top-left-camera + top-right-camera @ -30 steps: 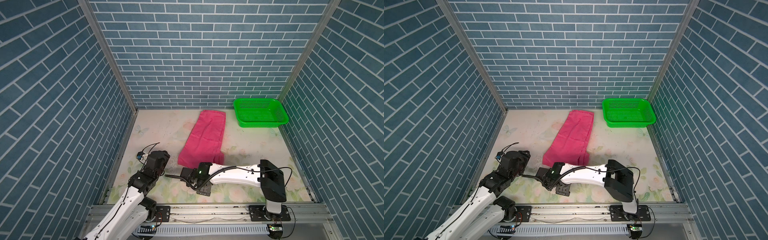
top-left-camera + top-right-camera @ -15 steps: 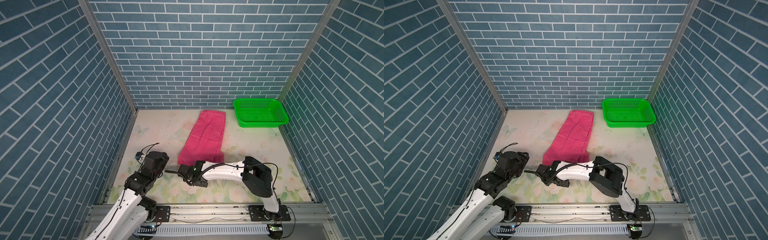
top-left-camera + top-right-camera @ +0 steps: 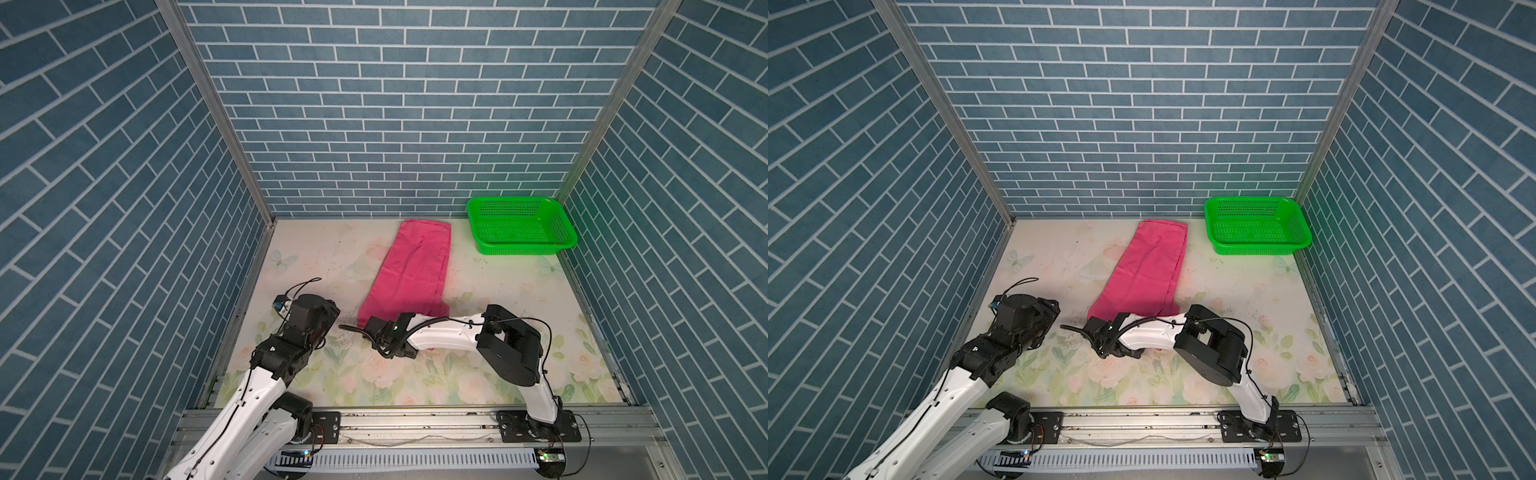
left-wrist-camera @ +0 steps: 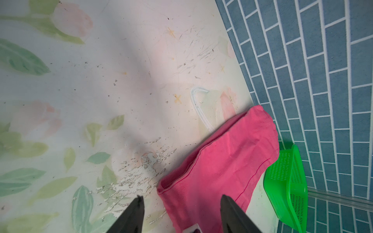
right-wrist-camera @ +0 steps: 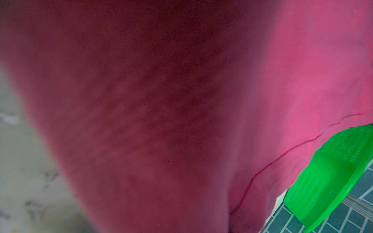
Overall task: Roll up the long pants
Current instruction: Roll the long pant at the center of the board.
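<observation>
The long pants (image 3: 409, 270) (image 3: 1148, 270) lie flat, folded lengthwise, running from the back wall toward the middle of the table. My right gripper (image 3: 374, 329) (image 3: 1096, 328) sits on their near left corner. Dark pink cloth (image 5: 161, 113) fills the right wrist view and hides the fingers; the gripper is shut on that cloth. My left gripper (image 4: 181, 201) (image 3: 330, 318) is open just left of the same corner. One finger (image 4: 137, 211) is over bare table, the other is over the pants (image 4: 220, 161).
A green mesh basket (image 3: 523, 249) (image 3: 1258, 249) (image 4: 286, 181) (image 5: 333, 171) stands at the back right corner, beside the far end of the pants. Blue brick walls close in three sides. The right arm's elbow (image 3: 509, 345) lies low across the near table.
The right gripper moved away from the front edge onto the pants' near end and went from open to shut. The right elbow swung left. The left arm barely moved.
</observation>
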